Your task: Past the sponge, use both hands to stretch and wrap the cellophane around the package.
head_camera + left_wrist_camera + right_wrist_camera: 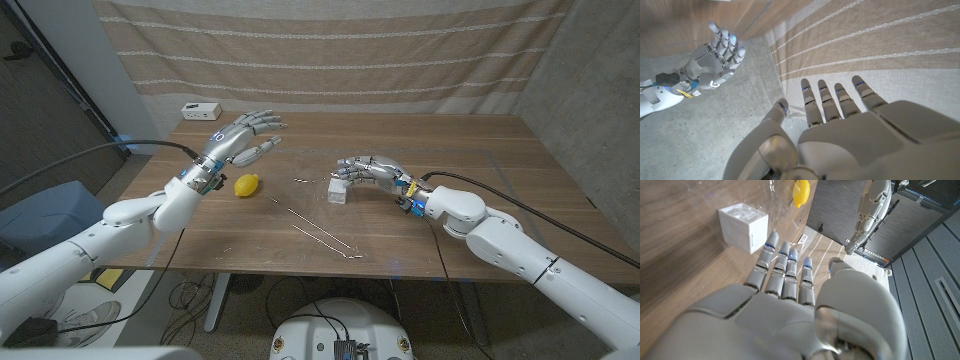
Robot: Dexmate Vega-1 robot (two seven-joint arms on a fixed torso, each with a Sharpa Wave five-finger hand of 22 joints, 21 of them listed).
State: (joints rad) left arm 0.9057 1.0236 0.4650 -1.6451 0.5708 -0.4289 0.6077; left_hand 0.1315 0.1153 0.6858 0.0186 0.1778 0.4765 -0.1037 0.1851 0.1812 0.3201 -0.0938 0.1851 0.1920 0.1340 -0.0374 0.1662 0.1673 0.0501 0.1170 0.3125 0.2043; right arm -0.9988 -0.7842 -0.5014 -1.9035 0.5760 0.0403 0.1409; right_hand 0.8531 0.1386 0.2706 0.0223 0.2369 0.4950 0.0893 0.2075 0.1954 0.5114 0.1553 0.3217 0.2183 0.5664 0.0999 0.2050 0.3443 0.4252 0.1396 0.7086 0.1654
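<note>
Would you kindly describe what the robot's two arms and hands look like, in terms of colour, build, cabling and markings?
Both arms have smooth white rounded shells. The left hand and right hand are silver-grey, segmented metal, with blue marks on the fingers. A black cable runs to the left wrist and another trails from the right wrist, which also shows blue and yellow connectors.

The left arm rises from the lower left of the frame, its left hand point(243, 135) raised at upper centre-left, empty, fingers spread. The right arm comes from the lower right, its right hand point(368, 170) near the centre, fingers partly curled together, holding nothing.
</note>
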